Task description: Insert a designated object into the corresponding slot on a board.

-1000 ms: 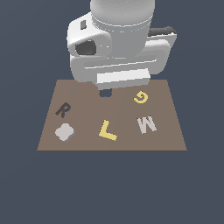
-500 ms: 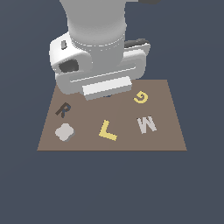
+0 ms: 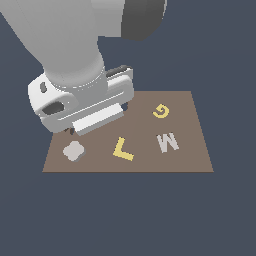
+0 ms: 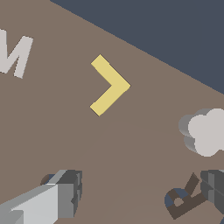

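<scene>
The pale grey-white block [image 3: 74,151] lies on the brown board [image 3: 185,155] near its front corner on the exterior view's left. It also shows in the wrist view [image 4: 204,131]. My gripper [image 4: 140,192] is open and empty, low over the board. One finger [image 4: 65,192] and the other finger [image 4: 215,186] stand wide apart, with the dark letter R [image 4: 183,200] between them. The block lies apart from the fingers, just beyond the R. In the exterior view the hand [image 3: 80,102] hides the R and the fingers. The slot does not clearly show.
A yellow L [image 3: 122,149], a whitish W [image 3: 166,142] and a yellow G [image 3: 161,111] lie on the board. The L [image 4: 109,85] and the W [image 4: 15,52] also show in the wrist view. Dark blue floor surrounds the board.
The arm has swung toward the exterior view's left and come down over the R. The block and the letters have not moved.
</scene>
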`<state>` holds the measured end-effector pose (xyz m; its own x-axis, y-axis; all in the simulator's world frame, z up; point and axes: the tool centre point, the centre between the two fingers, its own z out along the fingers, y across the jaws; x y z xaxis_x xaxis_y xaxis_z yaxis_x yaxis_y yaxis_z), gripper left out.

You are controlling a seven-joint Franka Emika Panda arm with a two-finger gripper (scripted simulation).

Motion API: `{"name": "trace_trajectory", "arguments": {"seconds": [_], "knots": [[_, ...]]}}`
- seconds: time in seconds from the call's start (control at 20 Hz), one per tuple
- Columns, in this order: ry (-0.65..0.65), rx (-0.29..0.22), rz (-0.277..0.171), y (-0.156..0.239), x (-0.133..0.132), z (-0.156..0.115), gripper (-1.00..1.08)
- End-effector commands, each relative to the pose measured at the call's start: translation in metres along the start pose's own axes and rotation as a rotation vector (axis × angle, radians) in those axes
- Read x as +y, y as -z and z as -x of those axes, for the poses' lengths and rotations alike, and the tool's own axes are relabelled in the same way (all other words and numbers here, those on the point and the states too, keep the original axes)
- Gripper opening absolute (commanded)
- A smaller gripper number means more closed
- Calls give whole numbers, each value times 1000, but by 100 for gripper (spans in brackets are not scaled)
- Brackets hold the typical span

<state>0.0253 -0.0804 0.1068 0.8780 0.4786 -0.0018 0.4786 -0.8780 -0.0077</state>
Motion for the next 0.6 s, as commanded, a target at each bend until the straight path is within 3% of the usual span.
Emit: {"name": "trace_trajectory", "arguments": {"seconds": [0.0,0.55], "knots": [[64,0,1,-10,17,0,100],[278,0,6,-43,76,-11,100]]}}
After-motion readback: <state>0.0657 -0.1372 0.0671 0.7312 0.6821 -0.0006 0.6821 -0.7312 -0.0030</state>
